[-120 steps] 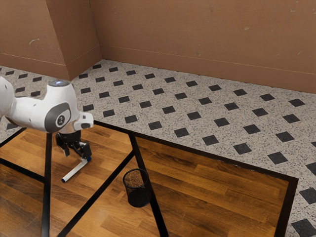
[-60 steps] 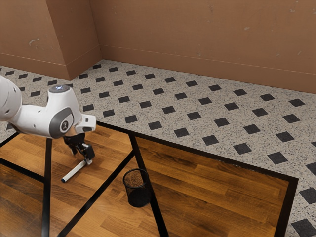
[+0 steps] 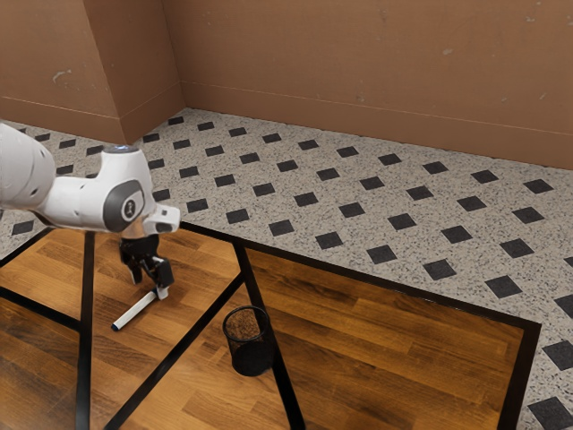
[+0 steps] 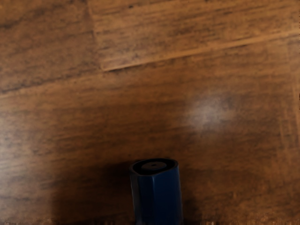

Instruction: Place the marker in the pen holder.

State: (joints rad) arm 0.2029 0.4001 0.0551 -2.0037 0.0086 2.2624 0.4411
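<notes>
While the arm (image 3: 72, 202) is shifting slightly toward the holder (image 3: 250, 360) and drawing its wrist more upright, the marker (image 3: 136, 311) is staying just where it was lying, flat on the worktop (image 3: 385, 358). Over the last second the tool (image 3: 149, 288) has been swinging across to the marker's far end, and now it is hanging low there, its fingers (image 3: 163, 274) standing apart, with a gap still showing between them. One of them is covering a bit of that end from where I'm standing, but I'm not seeing both sides pinched, so I'm taking the tool as open and empty. Its own camera is looking down at the marker's blue end (image 4: 161, 199), close under the hand. For the job, that is meaning the approach is nearly lined up while the carrying is yet to start; the holder is waiting upright, well apart, toward the exterior view's right. By my reckoning, the next move is calling for a small correction so that the marker is sitting squarely between the fingers, then a firm close. Gripping so near one end, the tool is risking a slip, or the long free part drooping and swinging on the lift. It will also be needing a turn to upright before going over the rim.
</notes>
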